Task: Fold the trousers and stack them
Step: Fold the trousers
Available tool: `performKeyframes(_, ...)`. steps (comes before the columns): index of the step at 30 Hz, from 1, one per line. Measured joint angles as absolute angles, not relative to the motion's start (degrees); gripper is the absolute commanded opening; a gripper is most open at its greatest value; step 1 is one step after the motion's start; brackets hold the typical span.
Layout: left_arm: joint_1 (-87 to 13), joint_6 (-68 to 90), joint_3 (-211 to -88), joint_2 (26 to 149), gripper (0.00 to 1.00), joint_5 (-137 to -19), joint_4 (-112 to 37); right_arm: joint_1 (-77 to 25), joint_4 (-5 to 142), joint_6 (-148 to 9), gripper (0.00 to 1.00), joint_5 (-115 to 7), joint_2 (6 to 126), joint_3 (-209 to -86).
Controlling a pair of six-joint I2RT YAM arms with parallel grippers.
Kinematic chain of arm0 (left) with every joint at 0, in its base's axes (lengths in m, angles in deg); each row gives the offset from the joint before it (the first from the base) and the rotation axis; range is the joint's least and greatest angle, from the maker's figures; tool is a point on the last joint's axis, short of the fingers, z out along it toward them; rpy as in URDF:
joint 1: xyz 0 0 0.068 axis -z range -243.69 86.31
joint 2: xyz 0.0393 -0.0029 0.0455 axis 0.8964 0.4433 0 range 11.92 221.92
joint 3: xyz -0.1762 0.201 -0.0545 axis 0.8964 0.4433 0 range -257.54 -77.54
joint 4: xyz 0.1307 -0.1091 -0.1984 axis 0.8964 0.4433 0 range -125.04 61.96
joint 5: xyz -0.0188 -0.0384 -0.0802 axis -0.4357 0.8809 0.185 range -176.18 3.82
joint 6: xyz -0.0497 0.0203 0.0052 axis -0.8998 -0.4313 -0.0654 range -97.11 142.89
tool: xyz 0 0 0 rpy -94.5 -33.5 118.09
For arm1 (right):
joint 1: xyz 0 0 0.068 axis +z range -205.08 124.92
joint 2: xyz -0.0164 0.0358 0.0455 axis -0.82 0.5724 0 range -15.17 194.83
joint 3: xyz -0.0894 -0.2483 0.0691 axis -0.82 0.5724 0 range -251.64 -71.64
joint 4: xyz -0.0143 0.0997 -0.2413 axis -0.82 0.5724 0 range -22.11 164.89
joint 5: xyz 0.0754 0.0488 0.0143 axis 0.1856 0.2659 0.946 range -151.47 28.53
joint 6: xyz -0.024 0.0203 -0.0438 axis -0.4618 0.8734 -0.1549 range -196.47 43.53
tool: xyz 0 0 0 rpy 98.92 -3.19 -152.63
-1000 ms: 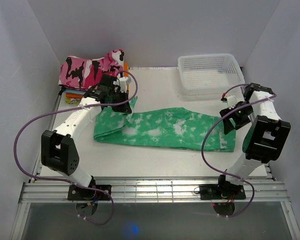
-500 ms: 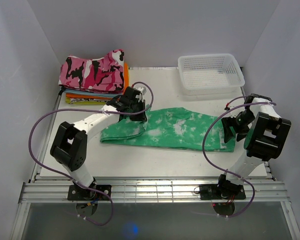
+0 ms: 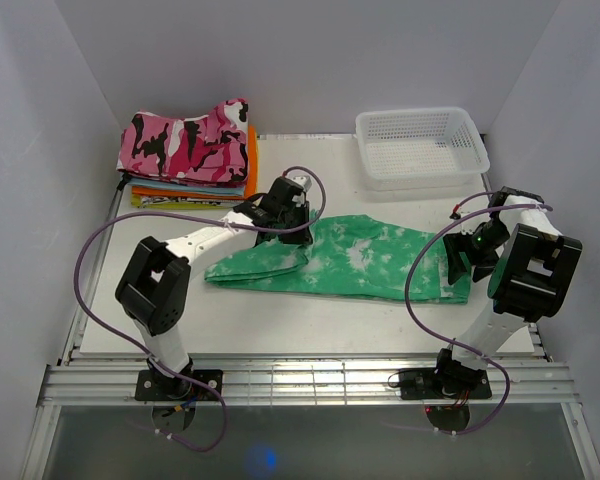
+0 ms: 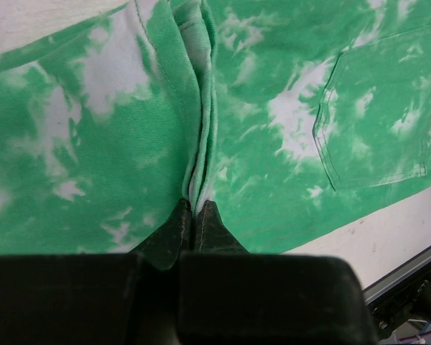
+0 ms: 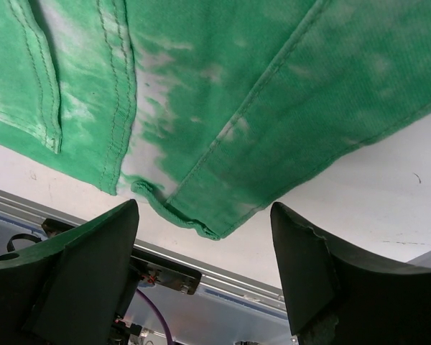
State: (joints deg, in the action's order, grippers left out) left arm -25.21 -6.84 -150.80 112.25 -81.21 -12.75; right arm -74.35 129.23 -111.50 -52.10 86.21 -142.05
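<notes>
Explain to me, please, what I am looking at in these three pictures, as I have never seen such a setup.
These are two robot arms bolted at the near edge of a white table. The wide picture comes from a fixed camera above and behind them. The two close-ups come from a camera on each wrist. On the table lie green-and-white trousers, a white basket and a pile of folded clothes. The left arm has its jaws shut on a pinched fold of the trousers, as its close-up shows. The right arm has its jaws open above the trousers' other end, gripping nothing.
</notes>
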Motion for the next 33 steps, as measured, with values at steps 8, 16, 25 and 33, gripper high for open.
performKeyframes(8,-24.44,-7.61,-150.82,115.93,0.00,-81.30,-13.21,-74.35,129.28,-111.50,0.79,-51.99,86.21,-142.07)
performKeyframes(16,-24.27,-7.83,-150.82,117.59,0.00,-81.32,-13.17,-74.35,129.34,-111.52,0.79,-51.58,86.19,-142.14)
performKeyframes(25,-24.20,-7.65,-150.78,117.59,0.48,-82.35,-12.77,-74.35,129.49,-111.61,0.79,-50.97,86.21,-143.15)
performKeyframes(33,-25.47,-1.79,-150.05,113.46,0.91,-80.27,-10.61,-74.33,133.63,-115.15,0.74,-42.57,85.88,-157.40)
